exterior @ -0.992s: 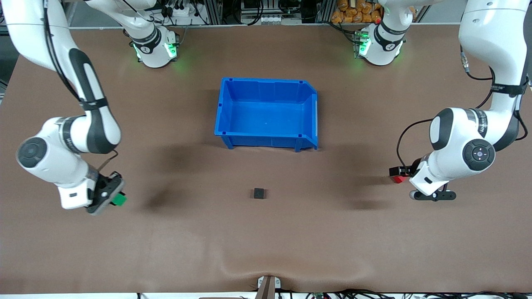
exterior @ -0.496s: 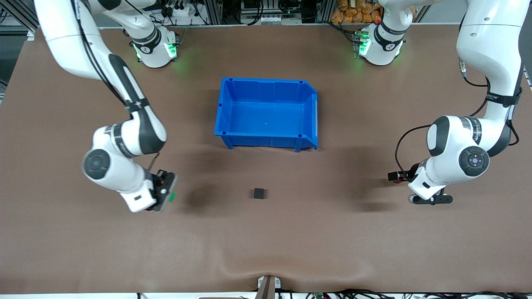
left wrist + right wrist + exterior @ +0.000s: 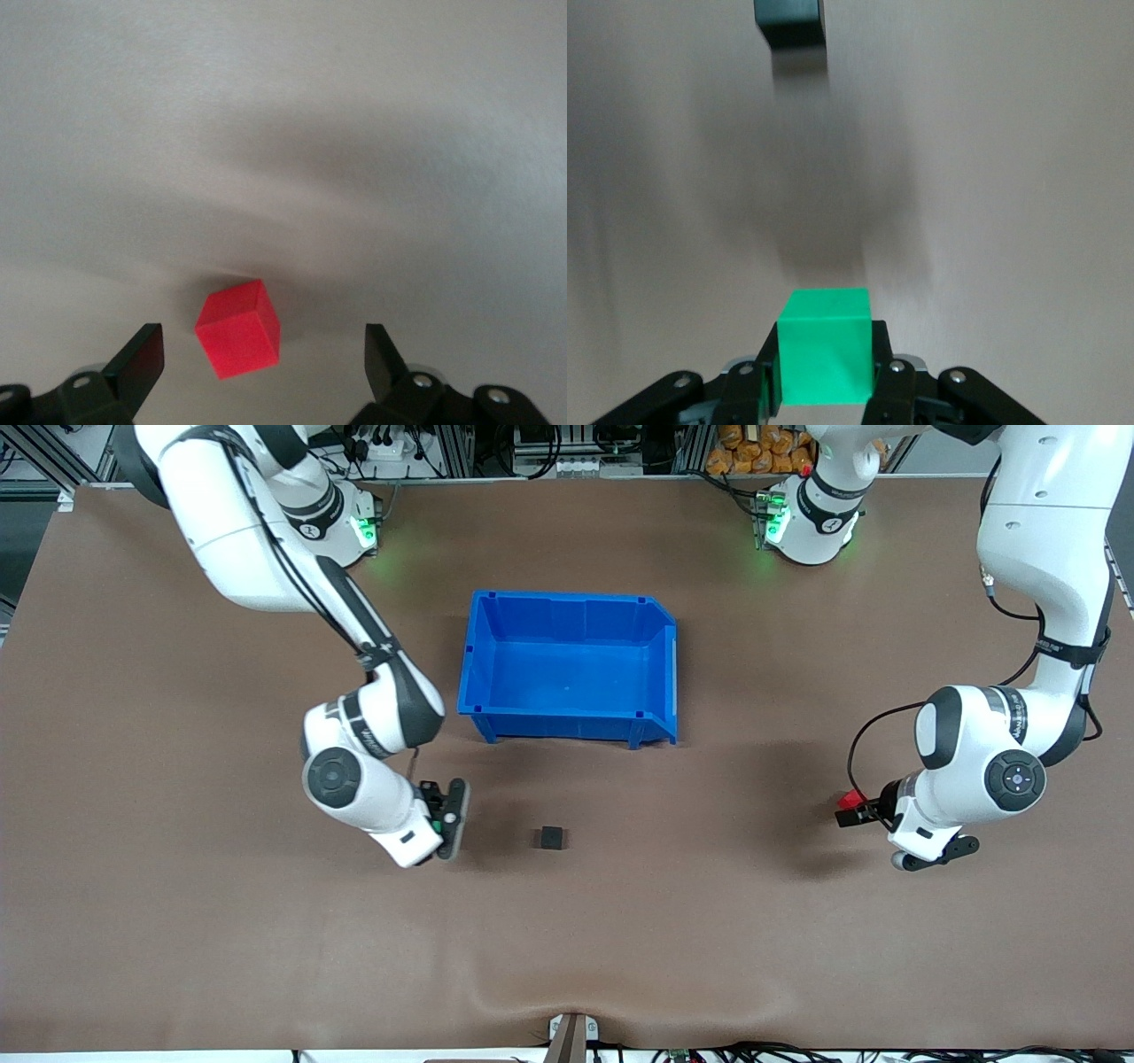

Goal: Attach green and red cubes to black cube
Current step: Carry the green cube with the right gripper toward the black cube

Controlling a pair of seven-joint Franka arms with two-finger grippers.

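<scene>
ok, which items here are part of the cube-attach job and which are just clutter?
Job:
- green cube, gripped in the right end effector
- red cube, on the table between the open fingers of the left end effector
- black cube, alone on the table, nearer the camera than the bin

Lying about:
- blue bin

My right arm reaches out from its base with the elbow bent. Right hand (image 3: 446,831) is low over the tabletop, fingers (image 3: 888,376) clamped on the green cube (image 3: 825,345). My left arm is folded at its own end of the table, wrist turned inward. Left hand (image 3: 852,812) is low, fingers (image 3: 142,356) spread wide, gripping nothing.
</scene>
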